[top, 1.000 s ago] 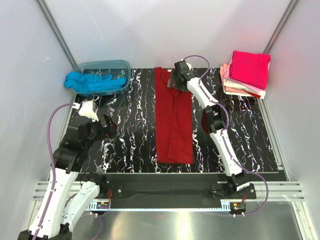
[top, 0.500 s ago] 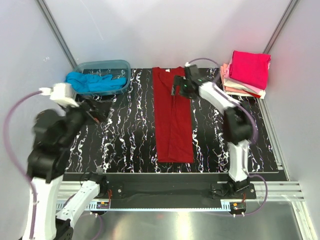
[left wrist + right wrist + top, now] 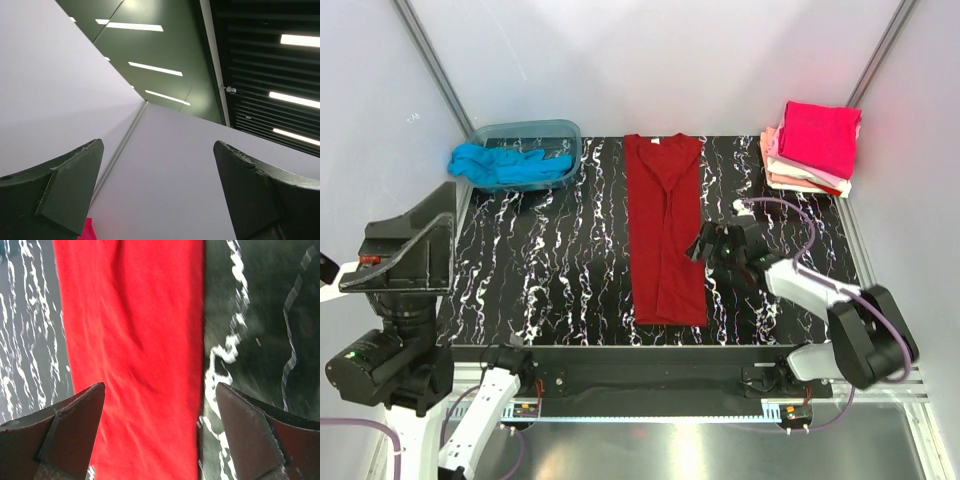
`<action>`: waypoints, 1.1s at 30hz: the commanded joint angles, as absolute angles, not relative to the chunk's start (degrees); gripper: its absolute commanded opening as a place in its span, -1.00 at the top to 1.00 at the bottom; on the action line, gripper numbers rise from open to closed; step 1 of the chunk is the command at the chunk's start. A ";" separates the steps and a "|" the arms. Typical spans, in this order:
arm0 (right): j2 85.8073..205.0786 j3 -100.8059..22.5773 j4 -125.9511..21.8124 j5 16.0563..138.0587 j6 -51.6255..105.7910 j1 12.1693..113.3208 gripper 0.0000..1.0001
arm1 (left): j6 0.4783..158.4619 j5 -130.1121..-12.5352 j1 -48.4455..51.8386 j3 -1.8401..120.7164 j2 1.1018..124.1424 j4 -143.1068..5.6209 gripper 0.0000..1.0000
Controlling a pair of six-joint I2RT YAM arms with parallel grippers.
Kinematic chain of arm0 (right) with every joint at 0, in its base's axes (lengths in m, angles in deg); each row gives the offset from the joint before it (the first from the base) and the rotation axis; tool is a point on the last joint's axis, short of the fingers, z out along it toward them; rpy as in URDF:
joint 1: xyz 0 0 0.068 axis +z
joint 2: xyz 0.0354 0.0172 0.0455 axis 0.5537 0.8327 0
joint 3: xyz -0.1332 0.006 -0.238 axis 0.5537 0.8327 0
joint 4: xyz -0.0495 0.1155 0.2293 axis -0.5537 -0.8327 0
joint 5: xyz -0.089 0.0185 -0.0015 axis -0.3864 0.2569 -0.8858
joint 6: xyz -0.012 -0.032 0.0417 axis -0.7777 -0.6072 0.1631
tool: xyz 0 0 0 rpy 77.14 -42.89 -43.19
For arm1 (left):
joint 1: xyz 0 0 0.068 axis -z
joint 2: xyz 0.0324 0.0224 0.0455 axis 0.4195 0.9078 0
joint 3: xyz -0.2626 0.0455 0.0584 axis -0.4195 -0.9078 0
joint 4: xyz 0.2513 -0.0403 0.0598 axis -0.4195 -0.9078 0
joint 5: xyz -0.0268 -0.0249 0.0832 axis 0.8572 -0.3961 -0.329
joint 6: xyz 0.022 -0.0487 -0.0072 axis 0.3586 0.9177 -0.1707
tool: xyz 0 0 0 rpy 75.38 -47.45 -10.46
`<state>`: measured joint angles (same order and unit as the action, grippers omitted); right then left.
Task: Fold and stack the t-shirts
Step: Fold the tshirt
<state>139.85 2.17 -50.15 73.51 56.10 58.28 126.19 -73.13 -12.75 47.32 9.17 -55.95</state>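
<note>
A dark red t-shirt, folded lengthwise into a long strip, lies flat on the middle of the table. My right gripper hovers open at the strip's right edge, past its middle towards the near end. In the right wrist view the gripper is empty, with the red cloth below and between the fingers. A turquoise t-shirt lies crumpled in the tub. A stack of folded shirts with magenta on top sits at the back right. My left arm is raised; its gripper points upward, open and empty.
The translucent blue-grey tub stands at the back left corner. White walls enclose the black marbled table on three sides. The left wrist view shows only wall, ceiling lights and a sliver of magenta.
My right gripper has drawn back from the shirt's collar end to its right edge nearer the front. My left arm has swung up and back, close to the camera.
</note>
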 commanded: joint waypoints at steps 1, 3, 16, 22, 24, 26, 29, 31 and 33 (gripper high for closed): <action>145.37 -4.60 -45.32 74.77 55.69 58.75 -0.99 | 127.93 -71.77 -12.94 50.37 11.48 -48.35 -0.97; 147.24 -6.62 -46.98 75.48 55.60 58.67 -0.99 | 128.00 -71.94 -12.94 49.85 10.78 -47.82 -0.97; 146.54 -5.49 -46.20 74.95 56.22 58.58 -0.99 | 126.25 -70.98 -12.94 50.37 7.95 -46.31 -0.97; 147.42 -6.19 -46.81 74.95 56.22 58.67 -1.00 | 121.34 -66.32 -13.46 52.21 8.04 -46.75 -0.97; 147.42 -6.37 -46.90 74.95 56.22 58.58 -0.99 | 120.10 -63.61 -13.99 54.14 9.09 -49.39 -0.97; 147.42 -6.28 -46.90 74.95 56.13 58.58 -1.00 | 118.61 -62.01 -14.34 57.22 9.98 -52.91 -0.98; 147.42 -6.37 -46.82 74.87 56.22 58.67 -0.99 | 117.03 -60.34 -14.96 58.99 10.86 -55.03 -0.97; 147.51 -6.37 -46.82 74.95 56.13 58.67 -0.99 | 115.97 -59.73 -15.22 58.81 10.60 -54.15 -0.97; 147.51 -6.28 -46.90 74.95 56.13 58.58 -0.99 | 114.21 -59.11 -15.49 58.90 10.25 -54.23 -0.97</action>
